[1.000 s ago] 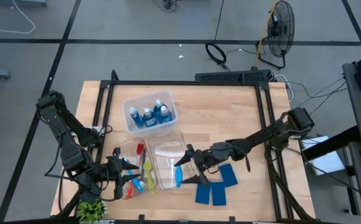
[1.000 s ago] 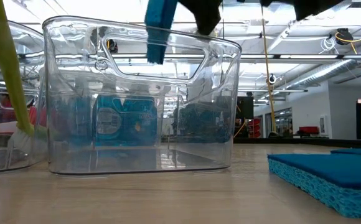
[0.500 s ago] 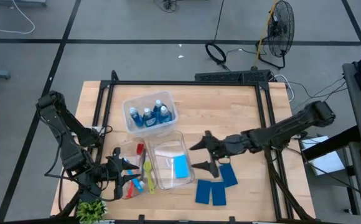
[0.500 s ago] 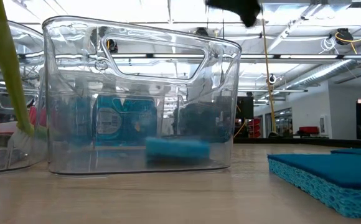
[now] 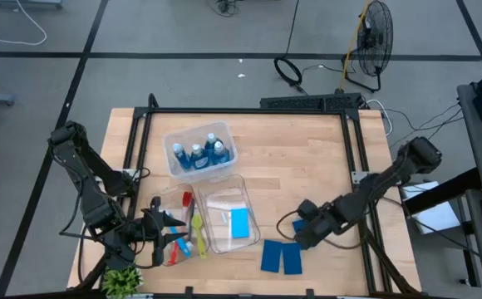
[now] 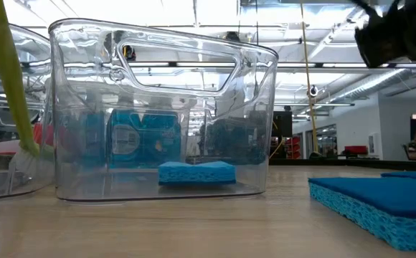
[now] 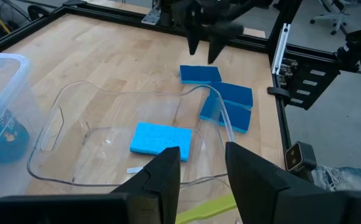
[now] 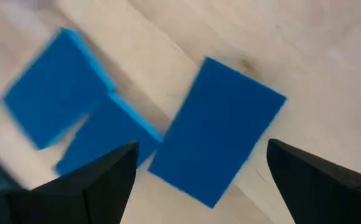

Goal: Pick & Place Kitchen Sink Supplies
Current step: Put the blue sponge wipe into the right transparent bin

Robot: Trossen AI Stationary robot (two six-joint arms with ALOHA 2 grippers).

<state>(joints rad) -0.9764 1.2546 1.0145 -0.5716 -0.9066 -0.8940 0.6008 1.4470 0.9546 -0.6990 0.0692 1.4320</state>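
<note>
My right gripper (image 5: 306, 229) is open and hovers over one of three blue sponges (image 8: 218, 146) lying flat on the table right of the clear bin (image 5: 210, 223), its fingers to either side without touching. The other two sponges (image 5: 281, 257) lie nearer the near edge. A fourth sponge (image 5: 239, 223) lies flat on the bin's floor (image 6: 197, 172). My left gripper (image 7: 202, 171) is open and waits by the brushes (image 5: 193, 232) at the table's near left. Blue bottles (image 5: 198, 154) stand in a farther bin.
A third clear bin (image 5: 171, 209) at the left holds brush handles, among them a yellow-green one (image 6: 7, 79). A small green plant (image 5: 122, 280) sits at the near left corner. A black frame (image 5: 353, 149) borders the table. Bare wood lies toward the far right.
My right gripper, which held a blue sponge above the clear bin, opened and let it go. The sponge fell and now lies flat on the bin floor. The gripper then drew away to the right, coming down over the sponges on the table.
</note>
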